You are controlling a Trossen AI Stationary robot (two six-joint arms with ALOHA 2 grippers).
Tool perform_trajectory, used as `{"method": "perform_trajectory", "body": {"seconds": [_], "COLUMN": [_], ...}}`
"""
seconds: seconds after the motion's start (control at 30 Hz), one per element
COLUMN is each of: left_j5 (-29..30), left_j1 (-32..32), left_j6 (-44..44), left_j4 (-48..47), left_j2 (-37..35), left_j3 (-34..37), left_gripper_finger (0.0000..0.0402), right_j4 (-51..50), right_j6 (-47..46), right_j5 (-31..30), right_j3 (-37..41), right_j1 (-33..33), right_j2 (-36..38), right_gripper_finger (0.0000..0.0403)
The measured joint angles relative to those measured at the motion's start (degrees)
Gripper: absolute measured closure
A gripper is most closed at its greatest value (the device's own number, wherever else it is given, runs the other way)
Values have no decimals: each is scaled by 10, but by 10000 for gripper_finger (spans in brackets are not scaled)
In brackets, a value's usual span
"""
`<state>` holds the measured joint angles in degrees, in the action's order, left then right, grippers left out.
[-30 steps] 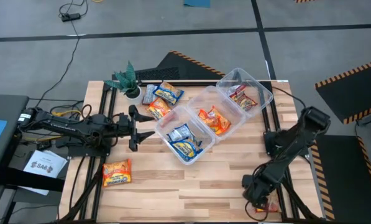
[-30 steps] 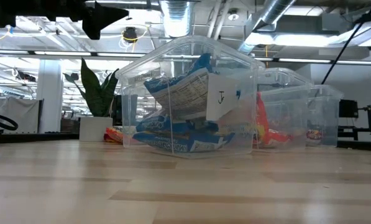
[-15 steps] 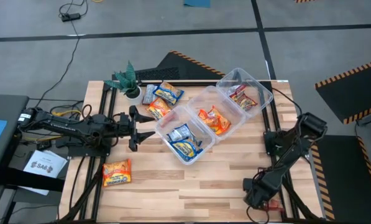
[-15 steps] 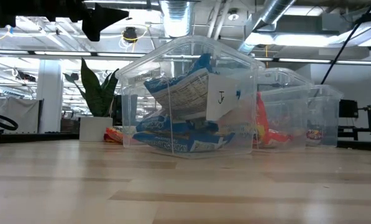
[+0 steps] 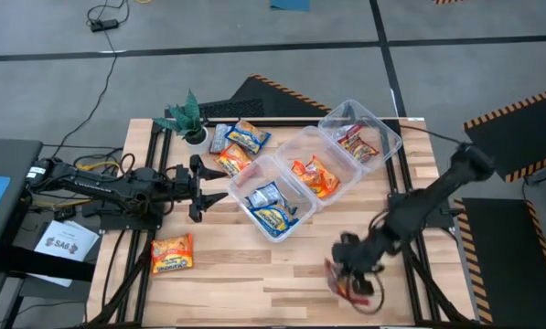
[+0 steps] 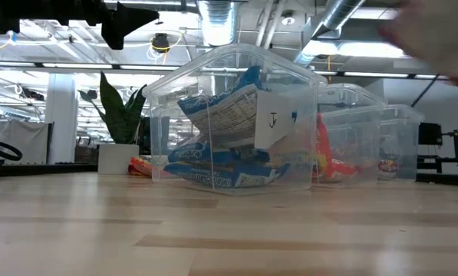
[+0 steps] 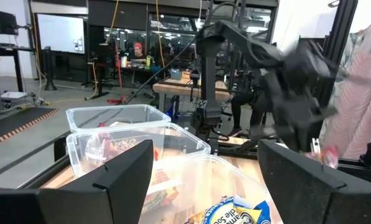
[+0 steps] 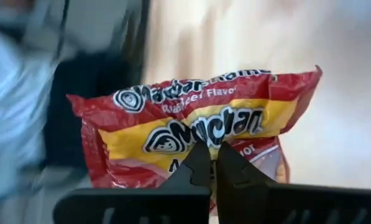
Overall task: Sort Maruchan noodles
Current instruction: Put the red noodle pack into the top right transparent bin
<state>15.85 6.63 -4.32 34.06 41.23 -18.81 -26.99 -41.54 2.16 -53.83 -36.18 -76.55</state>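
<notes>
My right gripper (image 5: 346,272) is over the near middle-right of the table, shut on a red-and-yellow Maruchan packet (image 8: 197,124), which also shows as a red patch in the high view (image 5: 348,285). My left gripper (image 5: 210,187) is open and empty at the left, just short of the nearest clear tub (image 5: 273,198), which holds blue packets. The middle tub (image 5: 314,171) holds orange packets and the far tub (image 5: 359,137) red ones. Loose packets lie flat at the far left (image 5: 239,146). An orange one (image 5: 172,253) lies near the front left. My right gripper pinches the red packet between its two shut fingers, at the middle of one long edge (image 8: 205,144). The packet's printed face is spread out beyond the fingertips. It seems to be off the wood, but I cannot tell for sure.
A small potted plant (image 5: 188,117) stands at the far left corner. The three tubs run in a slanted row across the table's middle. Bare wood (image 5: 254,265) lies along the near edge between the orange packet and my right gripper.
My right arm has swung fast from the near right corner toward the table's left along the near edge, carrying the red packet with it. My left arm has kept still.
</notes>
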Motion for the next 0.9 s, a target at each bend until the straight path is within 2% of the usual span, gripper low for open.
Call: {"method": "perform_trajectory", "body": {"seconds": [0.17, 0.27, 0.4, 0.5, 0.57, 0.77, 0.9], "left_j5": [0, 0, 1, 14, 16, 15, 15], "left_j1": [0, 0, 0, 0, 0, 0, 0], "left_j6": [0, 0, 0, 0, 0, 0, 0], "left_j4": [1, 2, 4, 4, 5, 5, 5], "left_j2": [0, 0, 0, 0, 0, 0, 0], "left_j3": [0, 0, 0, 0, 0, 0, 0], "left_gripper_finger": [127, 127, 127, 127, 127, 127, 127], "right_j4": [-37, -92, -155, -201, -222, -237, -232], "right_j6": [136, 191, 202, 157, 134, 116, 115], "right_j5": [-172, -322, -539, -644, -663, -663, -635], "right_j3": [0, 0, 0, 0, 0, 9, 9], "right_j1": [60, 100, 172, 245, 299, 440, 492], "right_j2": [120, 191, 252, 273, 276, 257, 240], "right_gripper_finger": [392, 393, 393, 394, 394, 392, 352]}}
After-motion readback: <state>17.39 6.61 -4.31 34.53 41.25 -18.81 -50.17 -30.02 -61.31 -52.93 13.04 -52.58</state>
